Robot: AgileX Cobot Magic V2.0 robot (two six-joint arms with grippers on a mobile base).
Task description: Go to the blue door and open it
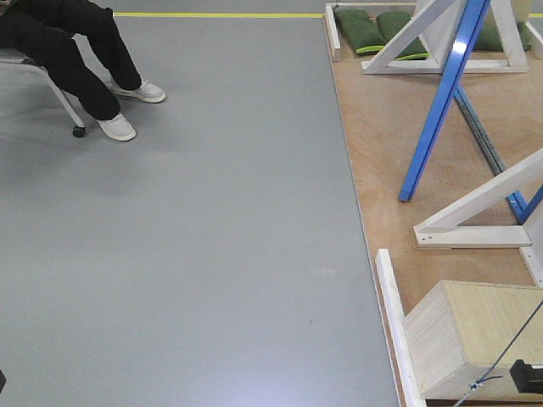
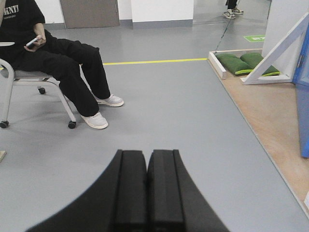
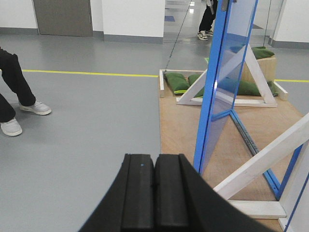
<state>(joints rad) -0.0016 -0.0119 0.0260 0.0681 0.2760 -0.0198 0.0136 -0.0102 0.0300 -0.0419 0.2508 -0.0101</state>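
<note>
Blue door [image 3: 231, 53] stands untouched; left end effector [image 2: 147, 191] and right end effector [image 3: 154, 195] both fully closed, empty.

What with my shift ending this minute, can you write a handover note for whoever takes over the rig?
Left gripper: shut, empty, above grey floor.
Right gripper: shut, empty, facing the door.
Blue door: upright on the wooden platform, between white braces, ahead and to the right; nothing touches it.
Done: robot faces the door but is short of it.
Left: drive closer, reach the handle, swing the door open.
</note>
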